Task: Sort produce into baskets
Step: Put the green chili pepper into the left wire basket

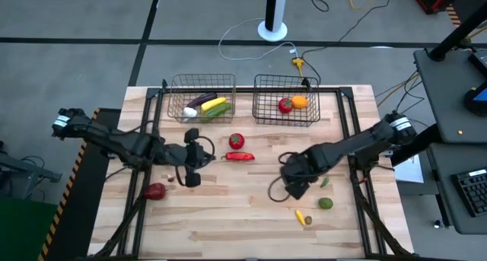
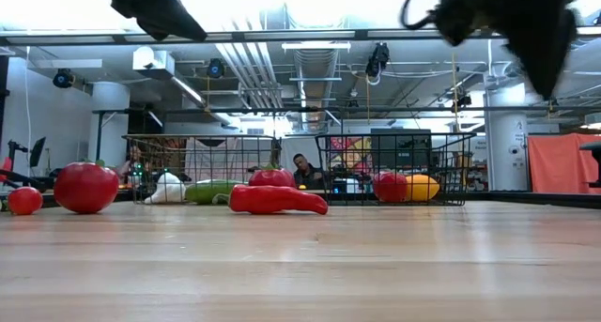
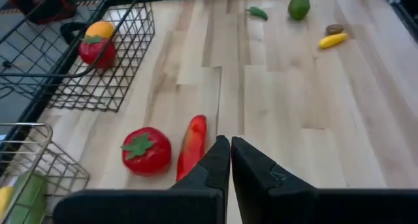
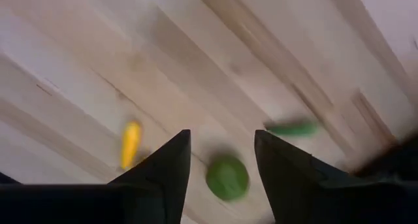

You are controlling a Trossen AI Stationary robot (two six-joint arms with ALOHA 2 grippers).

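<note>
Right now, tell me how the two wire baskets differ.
The left basket is lighter, brownish wire; the right basket is darker wire. The left basket holds an eggplant, corn, a green piece and a white garlic; the right basket holds only a red piece and an orange. Both are open-topped, rectangular, alike in size and sit side by side along the table's far edge.

A pale wood table [image 1: 228, 215] carries two baskets [image 1: 202, 97] at its far edge. Nearer than them lie a tomato [image 1: 237, 141], red pepper [image 1: 240, 157], lime [image 1: 326, 203] and corn [image 1: 300, 216].
</note>
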